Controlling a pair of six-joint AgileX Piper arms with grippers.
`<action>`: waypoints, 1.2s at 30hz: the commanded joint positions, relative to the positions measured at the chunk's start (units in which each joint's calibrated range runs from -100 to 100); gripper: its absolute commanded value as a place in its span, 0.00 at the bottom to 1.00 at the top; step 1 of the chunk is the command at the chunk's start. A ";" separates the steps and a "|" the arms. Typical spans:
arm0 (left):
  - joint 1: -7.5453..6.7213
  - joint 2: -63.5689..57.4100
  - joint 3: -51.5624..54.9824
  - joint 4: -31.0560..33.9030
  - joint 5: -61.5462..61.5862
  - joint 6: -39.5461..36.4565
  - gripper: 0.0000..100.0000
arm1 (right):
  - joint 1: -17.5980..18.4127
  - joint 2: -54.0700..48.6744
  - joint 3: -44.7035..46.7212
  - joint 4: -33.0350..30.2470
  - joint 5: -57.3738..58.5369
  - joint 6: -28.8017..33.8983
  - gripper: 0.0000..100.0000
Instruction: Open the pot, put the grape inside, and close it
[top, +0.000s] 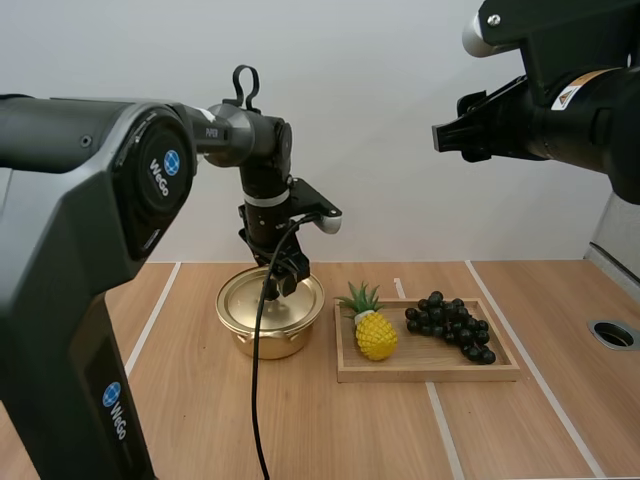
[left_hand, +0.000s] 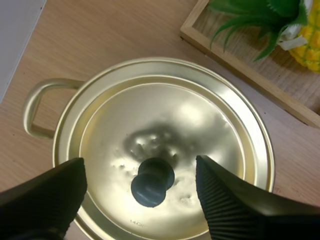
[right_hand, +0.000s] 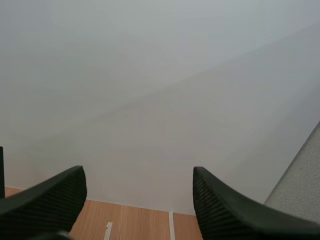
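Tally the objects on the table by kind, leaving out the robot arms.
Pots: 1, the pot, with its lid on
Fruit: 2, the pineapple and the bunch of grapes
Trays: 1, the wooden tray
Total: 4

high: whole table (top: 350, 430) | left wrist: close over lid (left_hand: 165, 117) | right wrist: wall (right_hand: 160, 100)

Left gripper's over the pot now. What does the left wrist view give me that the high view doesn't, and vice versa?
Left wrist view adds: the black knob of the lid between the open fingers of the left gripper, not yet gripped. High view adds: the grapes on the wooden tray, and the right gripper raised high off the table. Both: the gold pot with its lid on, and the pineapple in the tray.
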 joint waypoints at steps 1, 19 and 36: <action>-0.16 0.53 -1.79 0.38 1.94 -0.53 1.00 | -0.26 0.05 -0.44 -0.72 0.09 -0.48 1.00; 3.06 2.12 -3.25 -9.43 6.58 3.05 1.00 | -0.26 2.78 -0.44 -0.57 1.10 -0.48 1.00; 3.06 5.85 -3.25 -8.62 4.26 2.07 1.00 | -0.26 2.78 -0.44 -0.67 1.11 -0.48 1.00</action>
